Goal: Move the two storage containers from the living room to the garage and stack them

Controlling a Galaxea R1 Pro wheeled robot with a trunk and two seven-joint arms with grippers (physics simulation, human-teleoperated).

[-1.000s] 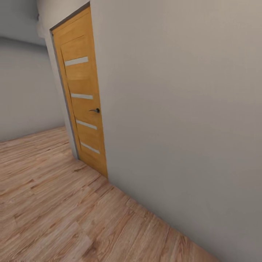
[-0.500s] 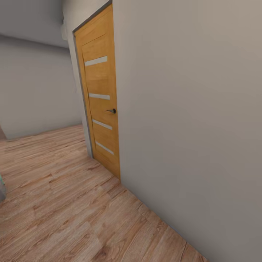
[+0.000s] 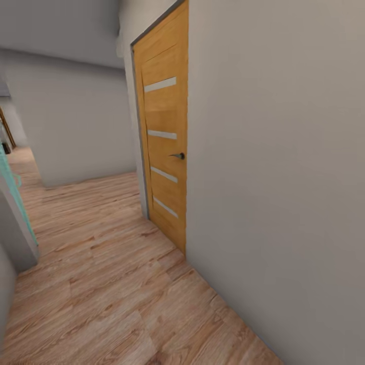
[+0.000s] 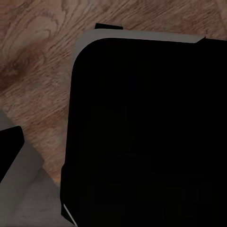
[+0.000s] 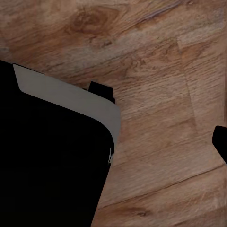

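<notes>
A corridor with a light wood-plank floor [image 3: 101, 284] runs along a plain grey wall [image 3: 284, 177]. Set in that wall stands a shut orange-brown wooden door [image 3: 165, 152] with pale horizontal strips and a dark handle [image 3: 178, 156]. Both wrist views look down on planks past a black, grey-edged robot body [image 4: 146, 132]. The grippers' state cannot be told, and the containers' place cannot be told either.

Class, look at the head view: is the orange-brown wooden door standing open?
No, the orange-brown wooden door sits shut, flush in its frame in the plain white wall.
</notes>
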